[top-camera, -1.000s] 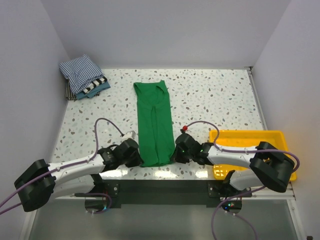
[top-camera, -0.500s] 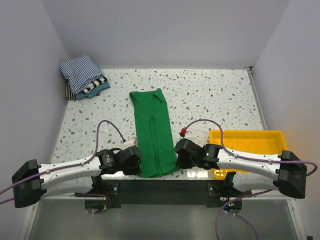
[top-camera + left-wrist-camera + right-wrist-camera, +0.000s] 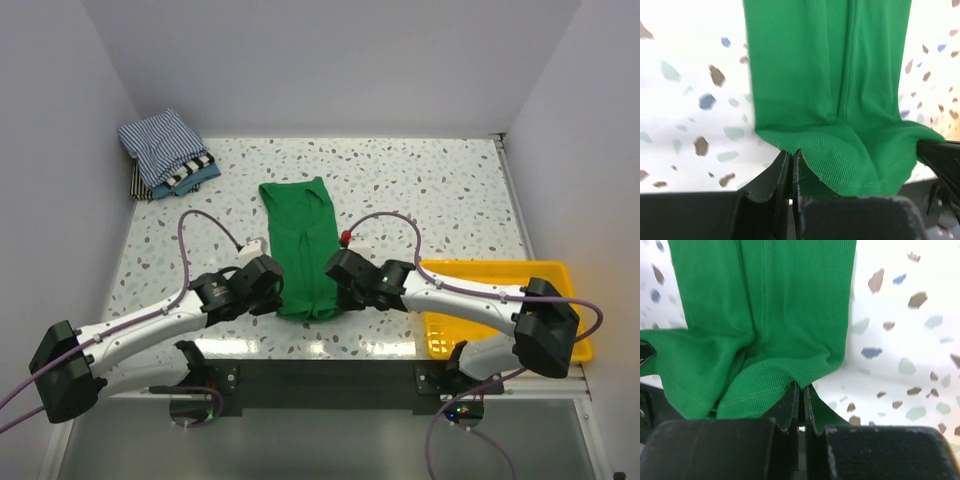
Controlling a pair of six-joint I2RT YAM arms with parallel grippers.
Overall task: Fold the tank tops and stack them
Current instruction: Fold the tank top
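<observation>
Both of my grippers have carried the near hem of the green tank top (image 3: pixel 300 235) away from the near edge of the table (image 3: pixel 440 190). The hem now rides lifted and bunched between them. The neck end lies flat toward the far edge, about midway across the table, and the top is folded lengthwise into a narrow strip.

My left gripper (image 3: pixel 792 162) is pinched tight on the hem's left corner. My right gripper (image 3: pixel 801 390) is clamped the same way on the right corner, and the cloth sags in a fold between the two.

In the far left corner sits the stack, with the blue-and-white striped tank top (image 3: pixel 158 140) uppermost. A black-and-white striped one (image 3: pixel 188 180) and a teal one (image 3: pixel 207 175) peek out beneath it. The yellow tray (image 3: pixel 500 270) sits at the near right corner.
</observation>
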